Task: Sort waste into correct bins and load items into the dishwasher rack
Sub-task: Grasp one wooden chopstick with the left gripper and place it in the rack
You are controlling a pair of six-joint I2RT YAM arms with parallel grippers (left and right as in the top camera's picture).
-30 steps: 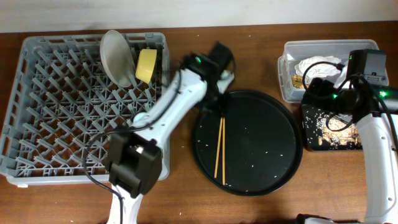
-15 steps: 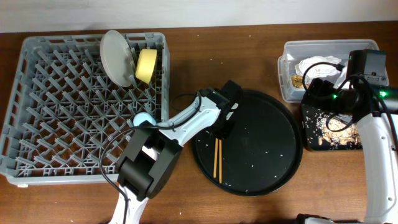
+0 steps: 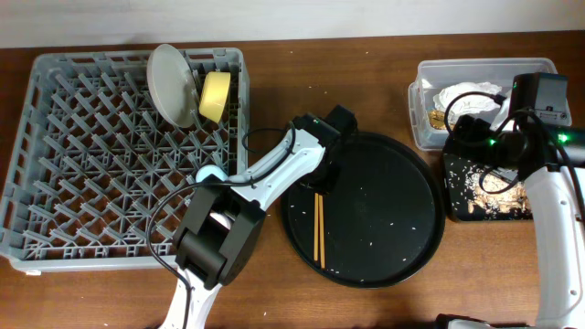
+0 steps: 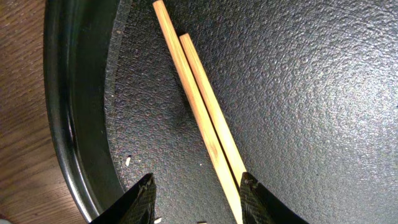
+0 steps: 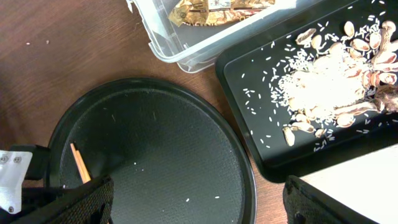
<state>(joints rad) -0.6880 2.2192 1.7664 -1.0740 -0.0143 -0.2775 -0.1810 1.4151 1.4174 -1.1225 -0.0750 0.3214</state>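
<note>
The wooden chopsticks (image 3: 320, 228) lie side by side on the left of the round black tray (image 3: 393, 238). My left gripper (image 3: 325, 179) is open and low over their far end. In the left wrist view the chopsticks (image 4: 198, 106) run between my fingers, close to the right finger (image 4: 252, 196); the gripper (image 4: 198, 186) holds nothing. My right gripper (image 3: 473, 128) is open and empty over the bins, as the right wrist view (image 5: 199, 202) also shows. The white plate (image 3: 172, 84), yellow bowl (image 3: 216, 96) and light-blue cup (image 3: 212, 174) stand in the grey rack (image 3: 82, 137). The pink cup is not visible.
The clear tub (image 3: 484, 71) at the back right holds the white napkin (image 3: 471, 94) and brown scraps (image 3: 437, 117). In front of it, the black rectangular tray (image 3: 454, 208) holds rice and shells (image 5: 336, 81). A few rice grains dot the round tray.
My left arm came down over the round tray and settled over the chopsticks' far end. The light-blue cup now shows in the rack. The right arm has not moved.
</note>
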